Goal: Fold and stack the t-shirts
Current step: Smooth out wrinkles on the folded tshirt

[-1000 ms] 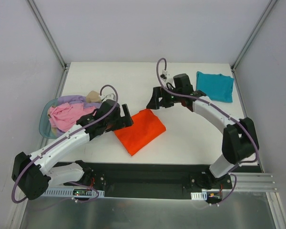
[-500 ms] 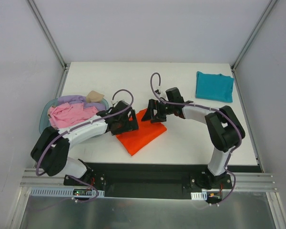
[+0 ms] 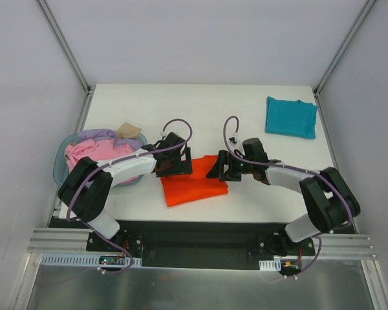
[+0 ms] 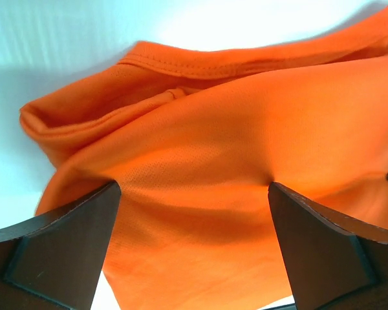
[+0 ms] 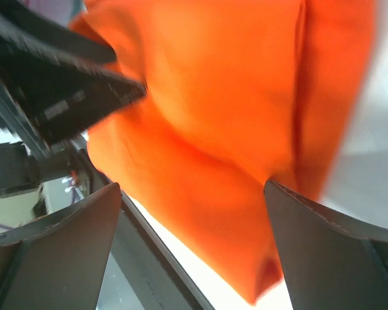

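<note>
**A:** Where does the orange-red t-shirt (image 3: 194, 186) lie against the grippers?

**B:** Lower middle of the overhead frame, on the counter (image 3: 181, 110). It is folded into a block whose long axis runs roughly left to right. The left gripper (image 4: 191, 187) sits at its upper-left corner and the right gripper (image 5: 193, 186) at its upper-right corner. The cloth spreads between them and toward the bottom of the frame.

**A:** Does either have hold of it?

**B:** Neither looks closed. In both wrist views the fingers stand wide apart, orange cloth filling the gap, tips against it, nothing pinched.

**A:** And the stack?

**B:** The teal t-shirt (image 3: 291, 117) lies folded in the upper right, well apart. The right arm is nearer to it, so I judge the orange one must travel up and right. More t-shirts (image 3: 94, 154) sit in the basket (image 3: 59, 169) at the left.
</note>
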Available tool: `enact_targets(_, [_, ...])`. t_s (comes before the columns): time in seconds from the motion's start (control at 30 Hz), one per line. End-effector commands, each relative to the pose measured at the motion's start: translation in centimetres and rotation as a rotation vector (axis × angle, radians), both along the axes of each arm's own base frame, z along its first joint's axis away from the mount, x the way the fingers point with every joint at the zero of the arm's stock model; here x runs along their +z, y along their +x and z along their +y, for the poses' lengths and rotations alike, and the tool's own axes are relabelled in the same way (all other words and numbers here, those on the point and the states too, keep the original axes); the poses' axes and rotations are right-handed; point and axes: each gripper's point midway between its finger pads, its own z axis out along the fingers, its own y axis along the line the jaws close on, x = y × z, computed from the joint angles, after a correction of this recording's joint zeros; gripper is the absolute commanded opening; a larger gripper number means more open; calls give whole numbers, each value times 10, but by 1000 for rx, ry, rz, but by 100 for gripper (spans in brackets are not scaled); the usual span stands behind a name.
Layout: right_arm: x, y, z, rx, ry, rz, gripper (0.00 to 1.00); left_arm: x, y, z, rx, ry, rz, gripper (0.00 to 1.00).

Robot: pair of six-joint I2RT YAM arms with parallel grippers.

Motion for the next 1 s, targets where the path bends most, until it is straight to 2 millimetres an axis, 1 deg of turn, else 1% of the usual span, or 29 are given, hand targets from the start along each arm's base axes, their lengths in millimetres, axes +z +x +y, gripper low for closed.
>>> enact_targets(0.0, [37, 3, -22, -111, -28, -157, 96, 32, 20, -21, -149, -44, -94, 99])
enact_targets(0.03, [46, 3, -23, -113, -23, -181, 96, 49, 19, -28, -182, -74, -133, 99])
enact_targets(0.07, [56, 0, -24, -108, -10, -200, 96, 57, 17, -32, -197, -90, -148, 99])
enact_targets(0.1, [74, -1, -23, -100, 25, -248, 96, 65, 14, -35, -212, -108, -164, 99])
enact_targets(0.13, [84, -3, -22, -95, 44, -269, 96, 77, 5, -39, -230, -153, -173, 99])
enact_targets(0.17, [92, -7, -19, -74, 70, -283, 96, 82, -2, -43, -243, -179, -173, 99])
enact_targets(0.2, [105, -12, -16, -56, 99, -313, 96, 81, -12, -42, -250, -195, -159, 99])
enact_targets(0.23, [110, -16, -13, -38, 114, -320, 96, 91, -20, -45, -251, -241, -163, 99])
enact_targets(0.3, [117, -30, -2, 20, 142, -329, 96, 93, -35, -50, -260, -278, -153, 99])
enact_targets(0.33, [115, -35, 2, 38, 146, -324, 96, 90, -48, -52, -268, -310, -122, 99])
enact_targets(0.37, [117, -37, 8, 48, 164, -329, 96, 91, -53, -57, -280, -340, -125, 99])
enact_targets(0.4, [117, -44, 15, 73, 175, -324, 96, 89, -62, -62, -299, -356, -111, 99])
enact_targets(0.43, [109, -45, 19, 80, 170, -304, 96, 80, -70, -61, -292, -366, -75, 99])
enact_targets(0.47, [106, -46, 22, 83, 178, -295, 96, 76, -77, -63, -304, -388, -47, 99])
enact_targets(0.5, [99, -46, 24, 86, 175, -278, 96, 66, -83, -62, -303, -393, -20, 99])
enact_targets(0.57, [78, -43, 26, 74, 156, -238, 96, 56, -90, -61, -294, -405, 21, 99])
enact_targets(0.6, [72, -43, 27, 72, 151, -216, 96, 45, -94, -57, -287, -393, 41, 99])
enact_targets(0.63, [65, -43, 28, 71, 147, -197, 96, 39, -96, -55, -278, -384, 55, 99])
enact_targets(0.67, [52, -42, 30, 73, 139, -164, 96, 33, -97, -52, -268, -369, 64, 99])
enact_targets(0.7, [46, -44, 31, 67, 142, -126, 96, 24, -100, -48, -261, -351, 78, 99])
enact_targets(0.77, [28, -44, 33, 60, 143, -60, 96, 16, -102, -43, -248, -332, 92, 99])
enact_targets(0.8, [16, -46, 29, 45, 138, -25, 96, 11, -104, -39, -242, -318, 97, 99])
enact_targets(0.83, [12, -48, 29, 26, 145, 13, 96, 9, -106, -37, -232, -314, 102, 99])
enact_targets(0.87, [10, -45, 28, 15, 159, 13, 96, 7, -107, -36, -227, -313, 105, 99])
enact_targets(0.9, [-1, -44, 22, -9, 147, 44, 96, 7, -108, -33, -226, -311, 104, 99])
enact_targets(0.93, [-10, -47, 15, -32, 138, 75, 96, 7, -108, -31, -221, -309, 97, 99])
enact_targets(0.97, [-13, -47, 12, -42, 141, 78, 96, 5, -108, -29, -216, -304, 94, 99])
